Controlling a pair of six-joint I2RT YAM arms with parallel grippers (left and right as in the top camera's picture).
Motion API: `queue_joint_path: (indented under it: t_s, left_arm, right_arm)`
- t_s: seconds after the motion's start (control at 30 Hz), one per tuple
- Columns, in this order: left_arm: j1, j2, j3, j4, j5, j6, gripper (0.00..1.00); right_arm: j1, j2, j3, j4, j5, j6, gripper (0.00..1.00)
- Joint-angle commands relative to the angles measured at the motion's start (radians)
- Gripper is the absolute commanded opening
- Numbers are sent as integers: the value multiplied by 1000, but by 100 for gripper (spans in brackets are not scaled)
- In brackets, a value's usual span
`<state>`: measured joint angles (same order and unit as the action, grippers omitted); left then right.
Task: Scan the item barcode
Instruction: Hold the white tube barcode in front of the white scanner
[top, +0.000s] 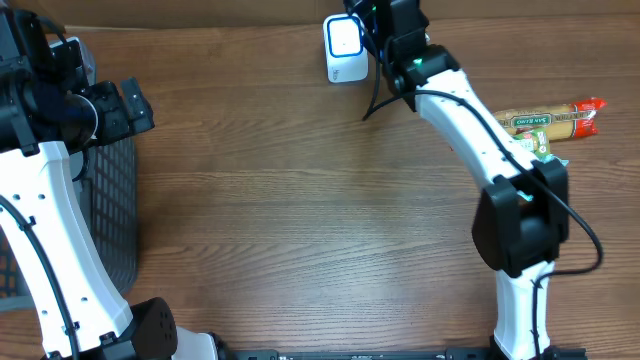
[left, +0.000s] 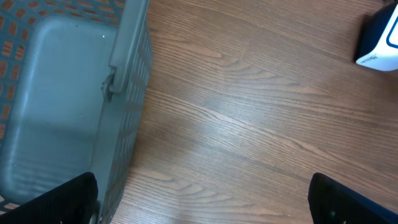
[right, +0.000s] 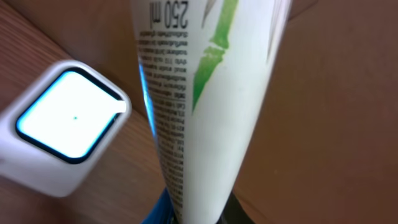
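Above the bench, overhead view: the scanner stands at the far edge, its lit window facing up. My right arm reaches diagonally from the near right to a position just beside the scanner, on its right. The right jaws are at the end of that arm. From this height the arm body hides them and most of the load. A long packet with a red end lies on the bench at the far right, well apart from the scanner. My left jaws sit at the left side, over the dark mesh basket.

Left wrist view: the left jaws are spread wide and carry nothing. One of the fingers shows in the lower left corner, the other in the lower right corner. Between them lies bare wood grain. The grey basket occupies the left of the frame, its rim running top to bottom. A corner of the scanner shows at the upper right.

Right wrist view: the right jaws are pressed together on the bottle, which fills the centre of the frame. It is white, with a green bamboo print, fine lettering and "250 ml" near the top. It is tilted and clear of the bench. The scanner sits just beside it at lower left, its window glowing white with a blue edge. A blue glow falls on the printed side of the bottle.
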<state>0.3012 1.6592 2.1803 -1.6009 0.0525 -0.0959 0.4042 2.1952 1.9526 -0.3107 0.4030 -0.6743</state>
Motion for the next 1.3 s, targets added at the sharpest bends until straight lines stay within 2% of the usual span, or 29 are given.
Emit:
queue_joint_path:
  t_s: [0.0,0.17,0.53,1.27]
  left_arm:
    - [0,2,15,2,0,22,100]
    - [0,2,15,2,0,22,100]
    - [0,2,15,1,0,22,99]
    - [0,2,15,1,0,22,100]
  right_arm:
    - [14,54,10,96,211,-138,4]
    - [34,124,10,121,232,-169,4]
    - [40,146,10,198,235,-168,4]
    - [55,193,10,188,251,-161,4]
